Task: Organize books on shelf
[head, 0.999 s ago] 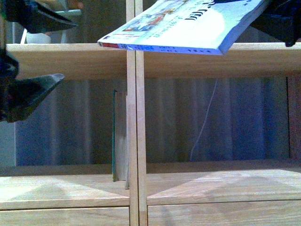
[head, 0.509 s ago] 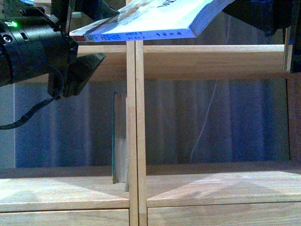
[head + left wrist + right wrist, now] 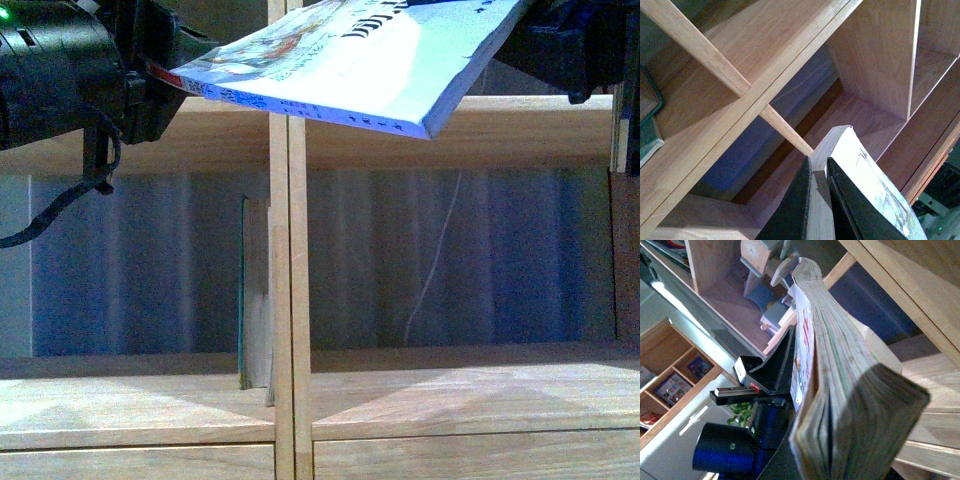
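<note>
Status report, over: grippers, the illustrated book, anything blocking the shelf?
Left gripper and right gripper both shut on the illustrated book, one per end. Book tilted across the shelf centre divider. Teal-spined book upright in left bay below.

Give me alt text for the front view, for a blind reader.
A pale illustrated book hangs tilted across the top, the left gripper on its left end and the right gripper at its right end. Below, a slim teal-spined book stands upright against the central divider of the light-wood shelf.
</note>
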Controlling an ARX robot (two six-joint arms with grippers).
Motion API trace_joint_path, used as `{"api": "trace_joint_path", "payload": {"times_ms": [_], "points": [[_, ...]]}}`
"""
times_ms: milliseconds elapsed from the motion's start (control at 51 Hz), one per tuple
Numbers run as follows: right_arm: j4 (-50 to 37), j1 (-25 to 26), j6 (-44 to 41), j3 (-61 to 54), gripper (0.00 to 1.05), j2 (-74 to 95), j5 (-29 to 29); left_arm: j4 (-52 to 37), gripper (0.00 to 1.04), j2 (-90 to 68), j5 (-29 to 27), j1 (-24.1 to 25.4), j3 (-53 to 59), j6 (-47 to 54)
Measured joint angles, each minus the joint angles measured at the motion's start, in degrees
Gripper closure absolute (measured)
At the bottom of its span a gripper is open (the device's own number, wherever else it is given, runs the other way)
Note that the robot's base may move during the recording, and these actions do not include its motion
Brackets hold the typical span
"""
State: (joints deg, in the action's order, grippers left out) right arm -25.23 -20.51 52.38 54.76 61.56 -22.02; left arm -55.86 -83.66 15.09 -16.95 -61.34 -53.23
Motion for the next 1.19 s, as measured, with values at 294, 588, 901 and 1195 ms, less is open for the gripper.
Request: {"api": "trace_joint_path", "payload": {"times_ms": [294,588,901,1195], "points": [[0.0,0.0,0.3,0.0,0.97,0.0,0.0,0.8,0.97,0.4,-1.1,-0.7,0.8,0.1],[-0.8,0.5,0.9,-1.0,0.97,-0.2,0.0,2.5,0.97,0.9,-2.6,-1.6,1.3,0.5],[-1.6,0.5,0.9,-1.1,0.62,-0.2,0.4,3.5,0.98,1.2,-2.8,-2.6,1.4,3.1],[-0.2,1.1,-1.2,-1.0,0.18,-0.2,3.4,7.0,0.98,2.1,-3.1,-2.3,1.4,6.4]]}}
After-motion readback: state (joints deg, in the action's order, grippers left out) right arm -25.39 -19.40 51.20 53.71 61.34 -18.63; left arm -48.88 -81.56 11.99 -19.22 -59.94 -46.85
